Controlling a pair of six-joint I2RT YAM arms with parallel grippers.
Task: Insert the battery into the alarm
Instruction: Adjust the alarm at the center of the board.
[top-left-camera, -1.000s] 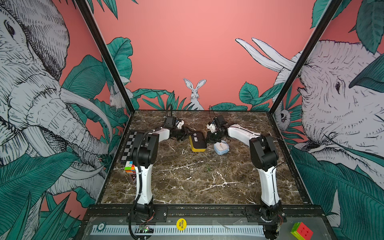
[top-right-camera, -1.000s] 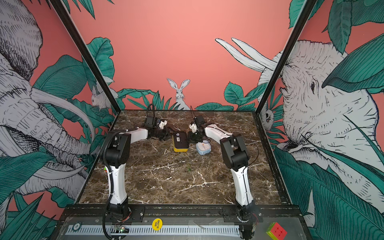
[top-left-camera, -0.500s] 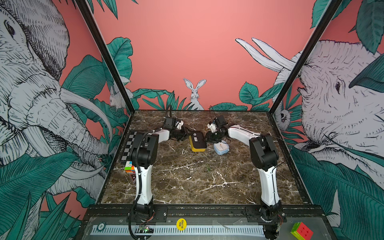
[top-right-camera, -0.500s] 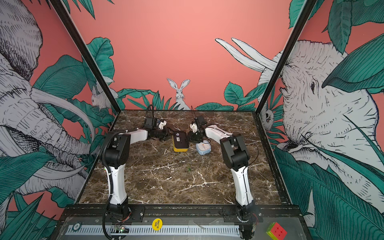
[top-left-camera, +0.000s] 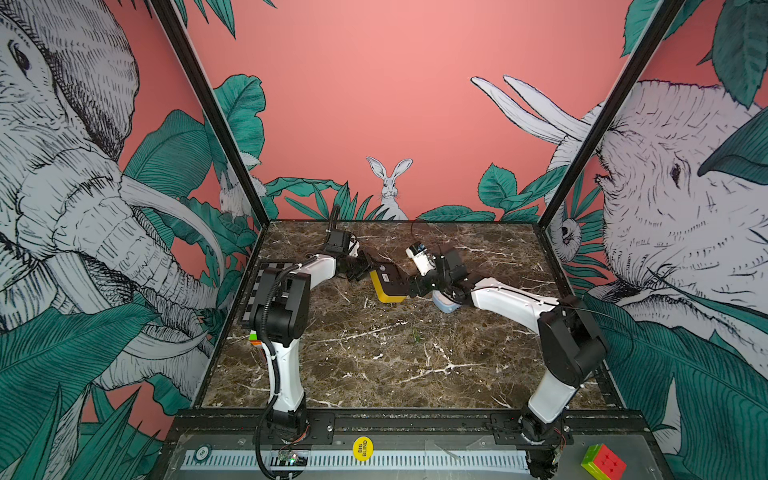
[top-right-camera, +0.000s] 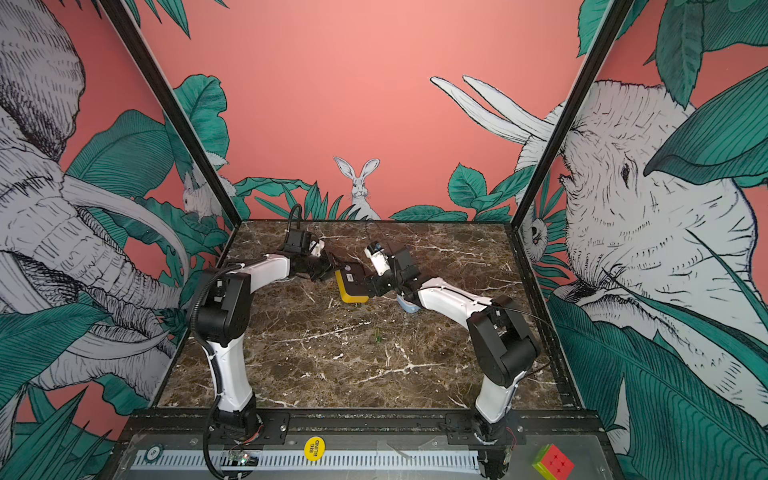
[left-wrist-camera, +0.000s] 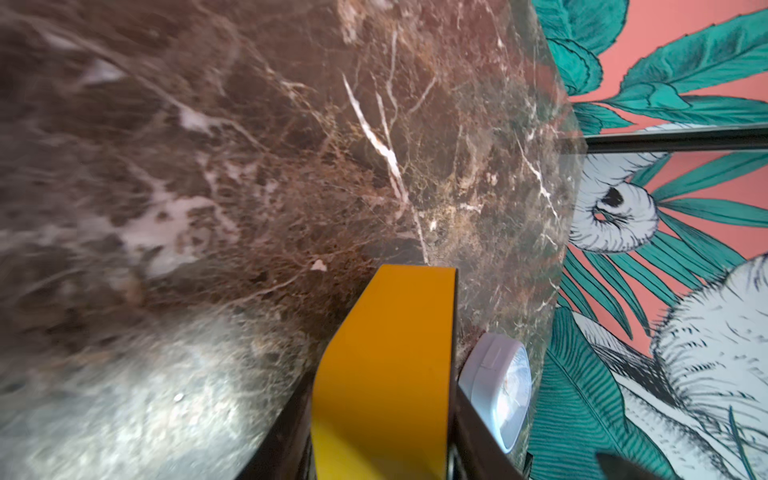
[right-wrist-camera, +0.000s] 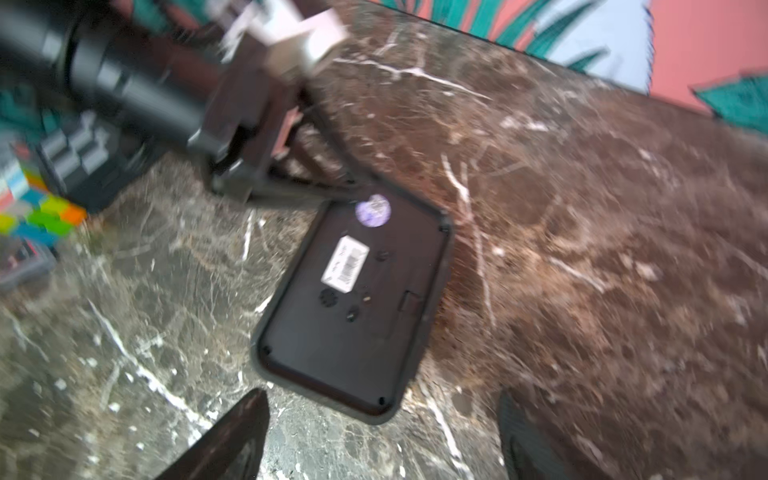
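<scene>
We see the alarm (top-left-camera: 388, 282) lying face down, black back up, on the tabletop (top-left-camera: 374, 353) toward the far middle. Our left hand (top-left-camera: 366, 268) grips its far-left end. In the left wrist view the alarm's yellow side is clamped between the fingers (left-wrist-camera: 286, 428). Our right hand (right-wrist-camera: 380, 401) hovers just beside the alarm's near-right end, jaws spread wide with nothing between them. A small white clock (top-left-camera: 446, 302) lies just right of the alarm, partly under the right arm.
</scene>
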